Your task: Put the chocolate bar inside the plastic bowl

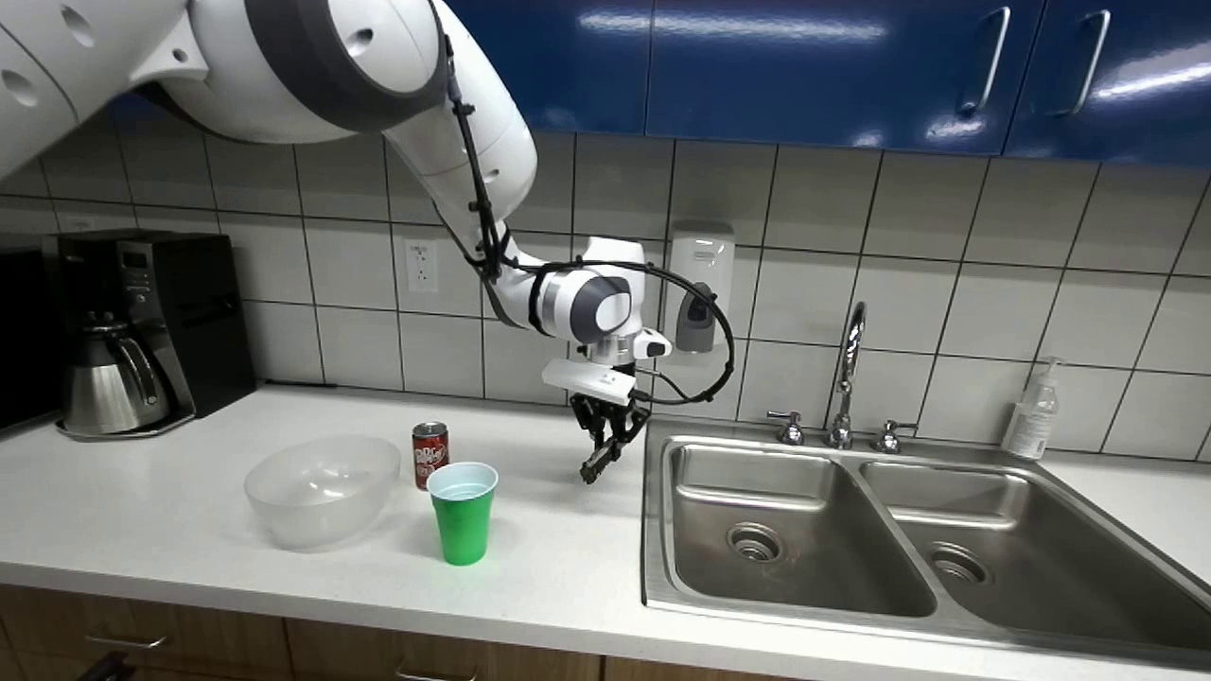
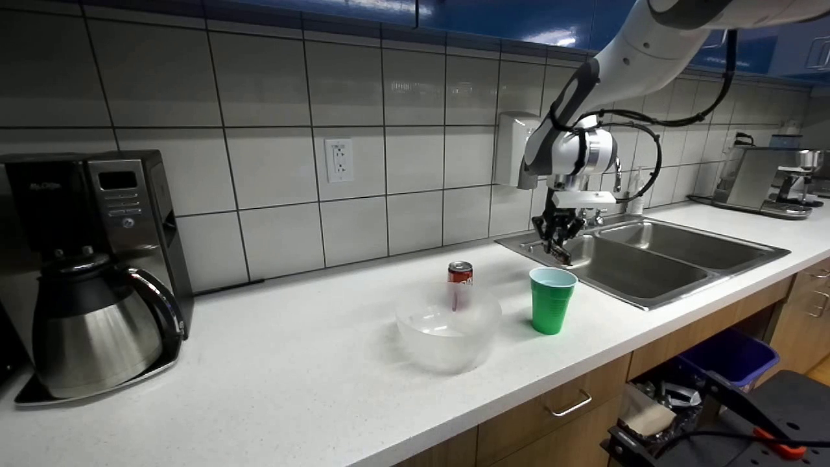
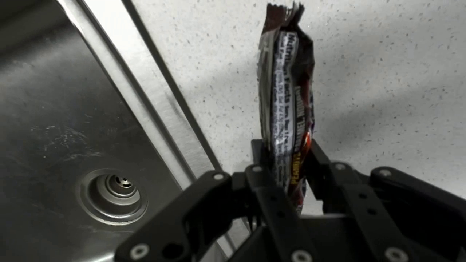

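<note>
The chocolate bar (image 3: 285, 98) is a dark brown wrapped bar with white label text. My gripper (image 3: 287, 151) is shut on it, with one finger on each side near its lower part in the wrist view. In an exterior view the gripper (image 1: 605, 452) holds the bar (image 1: 596, 465) above the counter, just beside the sink. The gripper also shows in an exterior view (image 2: 557, 248). The plastic bowl (image 1: 317, 515) is wide, round and whitish translucent, and stands upright on the counter, well apart from the gripper. It also shows in an exterior view (image 2: 447, 347). The bowl is outside the wrist view.
A green cup (image 1: 464, 525) and a dark red can (image 1: 431, 456) stand between the bowl and the gripper. A metal double sink (image 1: 657, 539) with a faucet (image 1: 845, 378) lies beside the gripper. A coffee maker (image 2: 133, 194) stands at the far end by the wall.
</note>
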